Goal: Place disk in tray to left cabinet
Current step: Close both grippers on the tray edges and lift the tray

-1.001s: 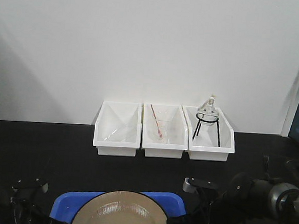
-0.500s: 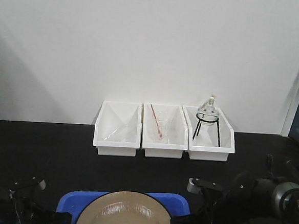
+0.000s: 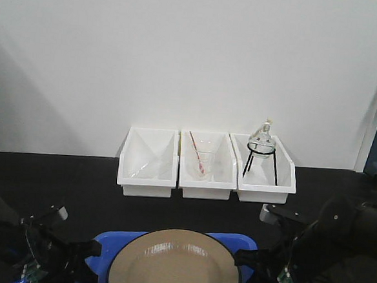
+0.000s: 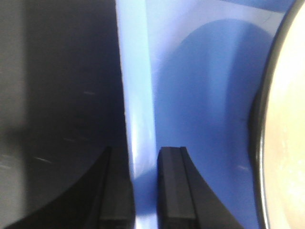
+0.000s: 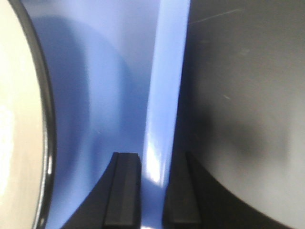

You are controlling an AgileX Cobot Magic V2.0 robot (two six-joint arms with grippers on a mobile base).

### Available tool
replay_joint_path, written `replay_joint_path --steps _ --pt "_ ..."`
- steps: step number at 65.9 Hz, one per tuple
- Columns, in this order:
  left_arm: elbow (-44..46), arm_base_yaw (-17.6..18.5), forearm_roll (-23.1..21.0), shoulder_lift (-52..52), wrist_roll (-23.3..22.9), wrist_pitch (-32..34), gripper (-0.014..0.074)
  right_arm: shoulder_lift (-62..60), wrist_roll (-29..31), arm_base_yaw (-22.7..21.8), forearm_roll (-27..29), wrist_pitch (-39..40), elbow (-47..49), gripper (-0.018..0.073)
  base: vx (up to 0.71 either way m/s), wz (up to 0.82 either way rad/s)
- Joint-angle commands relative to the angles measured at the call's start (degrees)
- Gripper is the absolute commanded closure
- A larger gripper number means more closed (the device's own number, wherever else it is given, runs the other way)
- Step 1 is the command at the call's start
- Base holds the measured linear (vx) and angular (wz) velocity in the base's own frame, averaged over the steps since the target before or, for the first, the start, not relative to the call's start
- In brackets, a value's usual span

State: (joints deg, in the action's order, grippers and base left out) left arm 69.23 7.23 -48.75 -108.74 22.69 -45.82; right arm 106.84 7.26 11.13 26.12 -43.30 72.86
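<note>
The left claw [image 4: 139,153] and right claw [image 5: 155,157] are each closed on a thin side lip of the blue tray [image 3: 101,248]. The tan disk [image 3: 178,265] lies loose in it, over the black table [image 3: 75,192]. Risk: uneven lifting tilts the tray, so the disk slides or a lip slips free.

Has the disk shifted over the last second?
Yes. In the front view the disk sits further right and higher in frame, closer to the white bins, which stayed put.
</note>
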Motion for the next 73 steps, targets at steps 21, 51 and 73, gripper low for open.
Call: replay_joint_path --steps 21,51,73 --pt "10.1 1.8 -8.4 9.4 -10.4 -12.1 0.0598 -12.2 -2.5 -4.4 9.0 -5.9 1.9 0.0564 0.00 0.00" --pt "10.1 1.8 -4.7 21.5 -19.3 -10.5 0.0597 -17.8 -5.1 -5.2 11.6 -12.0 7.3 0.0564 0.00 0.00" --pt "10.1 1.8 -4.3 25.8 -22.1 -10.7 0.0597 -17.8 -8.6 -5.2 11.4 -18.6 17.0 0.0564 0.00 0.00"
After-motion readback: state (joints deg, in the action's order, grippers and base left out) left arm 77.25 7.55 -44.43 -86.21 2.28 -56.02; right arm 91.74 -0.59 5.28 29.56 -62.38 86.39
